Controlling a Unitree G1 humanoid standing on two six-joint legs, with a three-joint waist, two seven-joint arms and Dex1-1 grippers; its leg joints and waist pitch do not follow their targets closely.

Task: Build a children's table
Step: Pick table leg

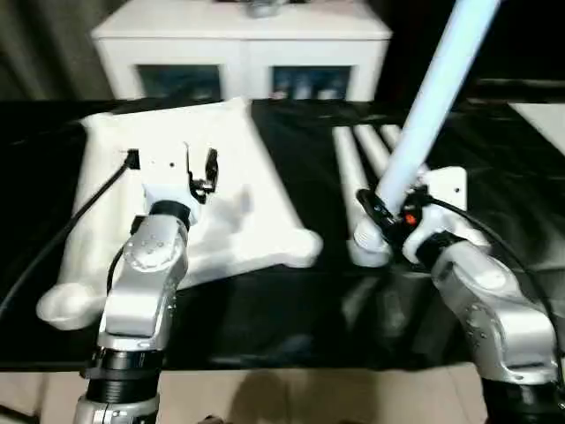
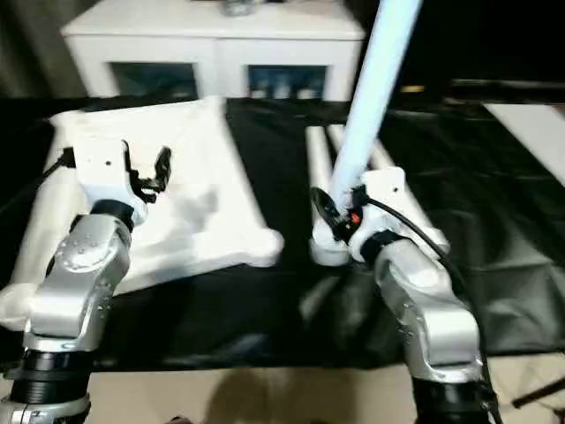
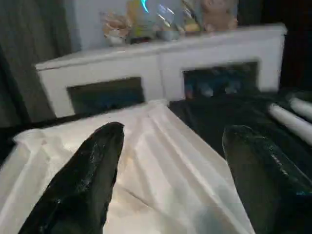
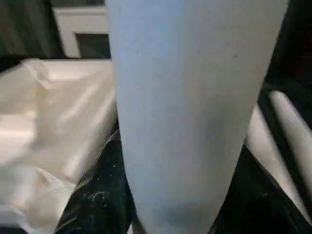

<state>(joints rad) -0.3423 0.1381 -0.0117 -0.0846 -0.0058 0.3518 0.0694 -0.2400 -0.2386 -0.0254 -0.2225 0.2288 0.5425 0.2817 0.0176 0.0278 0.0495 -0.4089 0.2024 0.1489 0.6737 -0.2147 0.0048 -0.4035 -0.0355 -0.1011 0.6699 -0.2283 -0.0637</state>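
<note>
Right gripper point(image 1: 381, 215) jaws squeeze white leg point(image 1: 422, 110), tipped up. Left gripper point(image 3: 170, 161) jaws wide apart, over upside-down table board point(image 1: 234, 163). Spare legs point(image 1: 353, 163) beside.

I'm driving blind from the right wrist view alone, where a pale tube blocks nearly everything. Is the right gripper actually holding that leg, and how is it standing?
Observer: Yes. The right gripper is shut on the leg, which rises steeply and leans away to the right.
Operator: And the left gripper?
Observer: The left gripper is open over the tabletop, holding nothing.
Operator: Any more legs around?
Observer: Other legs lie on the black cloth just behind the right gripper.
</note>
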